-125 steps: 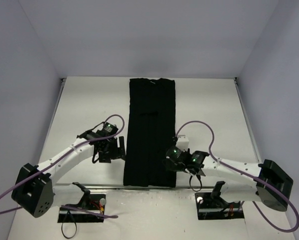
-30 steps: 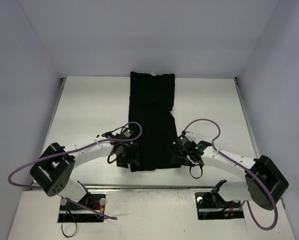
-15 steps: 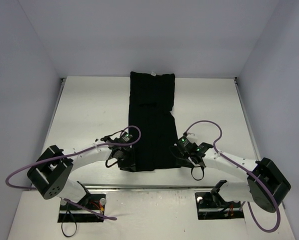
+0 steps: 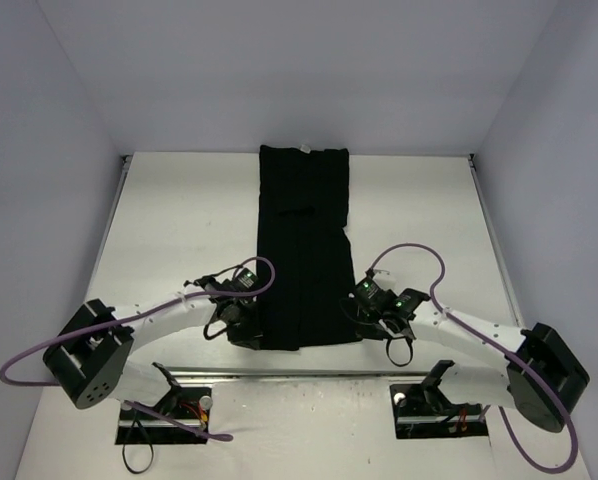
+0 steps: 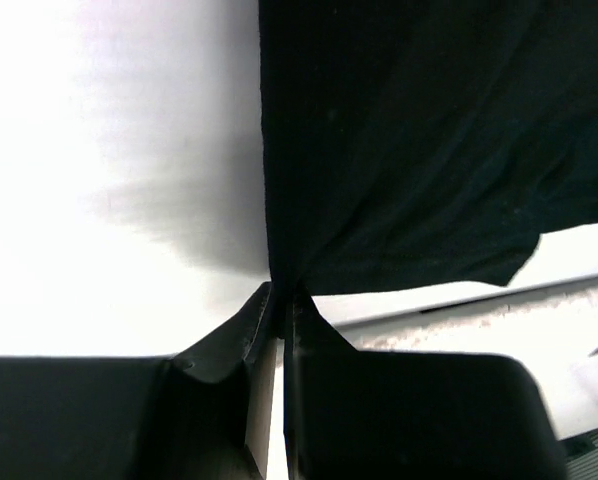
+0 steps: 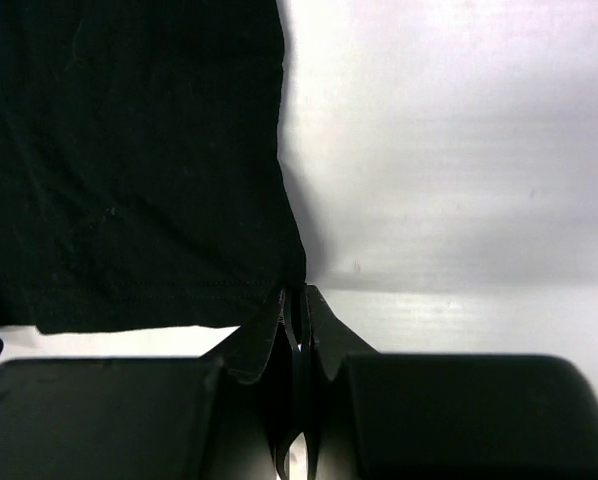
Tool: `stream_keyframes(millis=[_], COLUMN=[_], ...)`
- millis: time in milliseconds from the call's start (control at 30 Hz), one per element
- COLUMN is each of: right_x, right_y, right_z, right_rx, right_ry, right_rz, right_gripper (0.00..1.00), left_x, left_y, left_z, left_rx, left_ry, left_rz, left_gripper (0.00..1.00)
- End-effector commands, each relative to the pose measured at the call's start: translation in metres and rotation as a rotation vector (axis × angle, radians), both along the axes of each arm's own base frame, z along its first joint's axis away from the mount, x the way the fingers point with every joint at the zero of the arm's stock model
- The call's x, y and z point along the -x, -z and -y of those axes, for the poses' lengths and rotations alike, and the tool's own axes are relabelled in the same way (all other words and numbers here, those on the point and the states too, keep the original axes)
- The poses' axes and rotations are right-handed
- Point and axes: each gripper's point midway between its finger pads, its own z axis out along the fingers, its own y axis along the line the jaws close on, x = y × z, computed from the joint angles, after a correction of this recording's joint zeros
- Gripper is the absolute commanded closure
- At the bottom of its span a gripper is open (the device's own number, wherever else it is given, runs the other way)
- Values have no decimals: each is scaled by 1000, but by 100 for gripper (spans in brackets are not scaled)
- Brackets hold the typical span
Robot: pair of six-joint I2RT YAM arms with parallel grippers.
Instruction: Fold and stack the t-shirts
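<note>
Where the black t-shirt [image 4: 304, 240] is laid lengthwise down the middle of the white table [image 4: 179, 220], it is folded into a long narrow strip. Its far end is seen close to the table's back edge and its near end close to the front edge, between the two arms. The near left corner of the strip is pinched by the left gripper [image 5: 279, 292], whose jaws are drawn fully together on the cloth. In the left wrist view the fabric is pulled into a small peak just above the fingertips. The near right corner is gripped in the same way by the right gripper [image 6: 297, 296], its jaws pressed tight with the corner of the hem caught between them. From above, both grippers are seen low over the table, one at each side of the shirt's near end, with the near edge spanned between them. In the left wrist view that edge is shown as uneven, with a notch toward its right end. A purple cable [image 4: 409, 247] is looped above the right arm.
</note>
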Motion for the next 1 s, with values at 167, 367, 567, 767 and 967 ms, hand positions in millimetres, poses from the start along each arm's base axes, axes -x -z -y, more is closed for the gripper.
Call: stream_keyframes(millis=[167,367,567,767,967], right_x=[26,44,39,10,-38], right_y=[-33,-48,-76,-99,-116], right_z=[18,15,7,-7,-7], right_rx=[46,19,-4,63,156], right_ry=[-12,-37,-40,-71,-77], right_rz=[5,4,63,131,151], right_gripper=[100,100,100,100,100], left_x=[10,16,16,-9,-57], left_y=[-37,-63,-76,-97,-126], left_z=[-6,-11,-16,-5,7], left_rx=[43,84,90,88,97], left_ry=[-20,-53,-85,-73,-59], left_rz=[28,63,94,164,235], left_gripper=[100,100,100,100,100])
